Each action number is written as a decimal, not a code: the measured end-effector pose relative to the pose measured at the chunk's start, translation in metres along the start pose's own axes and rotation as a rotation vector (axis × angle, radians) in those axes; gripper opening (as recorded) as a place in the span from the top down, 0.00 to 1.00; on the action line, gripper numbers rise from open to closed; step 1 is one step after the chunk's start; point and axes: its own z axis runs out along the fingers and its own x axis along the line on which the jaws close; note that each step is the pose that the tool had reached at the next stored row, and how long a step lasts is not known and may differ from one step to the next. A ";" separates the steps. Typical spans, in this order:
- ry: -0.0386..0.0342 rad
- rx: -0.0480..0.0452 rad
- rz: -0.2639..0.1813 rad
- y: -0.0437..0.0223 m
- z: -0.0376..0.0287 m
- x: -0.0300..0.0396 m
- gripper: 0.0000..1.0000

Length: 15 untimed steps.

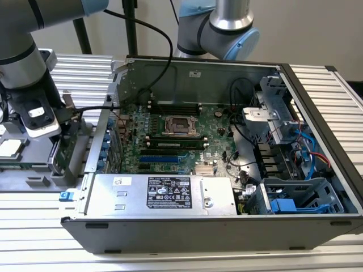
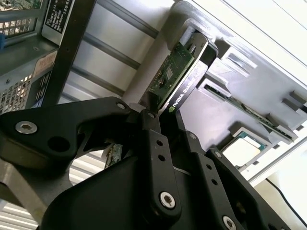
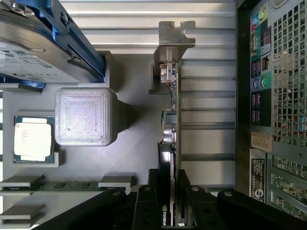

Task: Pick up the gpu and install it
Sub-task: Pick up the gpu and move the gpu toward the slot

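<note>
Fingers: narrow, one on each face of the gpu, apparently clamped on the board; pad contact is hidden behind the linkage.
Gripper: set at the card's end opposite the silver bracket.
Location of gpu: on edge at the slot of the grey parts holder, outside the computer case, at the exterior view's left. Standing edge-on leaves both faces free for a pinch.
Also in holder: processor chip; hard drive.
Motherboard: inside case, well apart from the card.
</note>
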 end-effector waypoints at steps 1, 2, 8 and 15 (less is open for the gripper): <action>0.0000 0.0000 0.000 0.0000 -0.0004 0.0000 1.00; 0.0000 0.0000 0.000 0.0000 -0.0009 0.0000 1.00; -0.0001 -0.0001 0.000 0.0002 -0.0040 -0.0001 1.00; -0.0001 -0.0001 0.000 0.0004 -0.0073 -0.0001 1.00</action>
